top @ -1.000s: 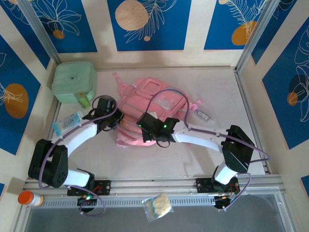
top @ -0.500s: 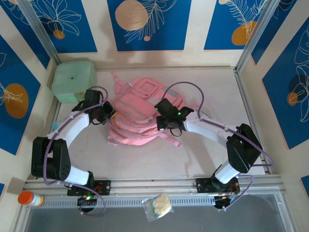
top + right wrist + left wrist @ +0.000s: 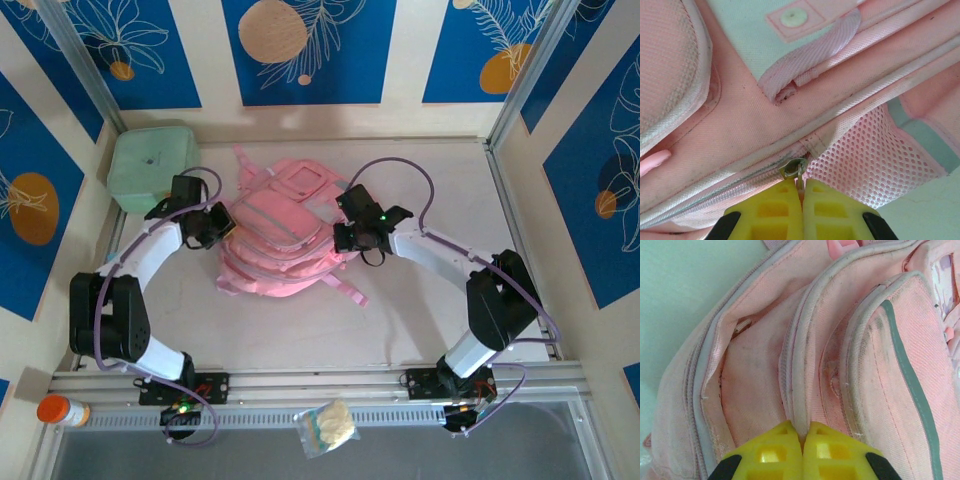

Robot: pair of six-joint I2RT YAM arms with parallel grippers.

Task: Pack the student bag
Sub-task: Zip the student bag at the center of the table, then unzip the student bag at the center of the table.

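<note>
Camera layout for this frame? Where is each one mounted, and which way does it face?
Top external: above and behind the robot, looking down on the table and student bag; both arms show.
Left wrist: on the left arm, looking along the left fingers, shut on a bag seam.
Right wrist: on the right arm, looking along the right fingers, shut on the zipper pull.
Shared: all three see the pink bag.

Both arms outstretched, angled inward; left hand (image 3: 801, 432) and right hand (image 3: 802, 187) tightly closed.
</note>
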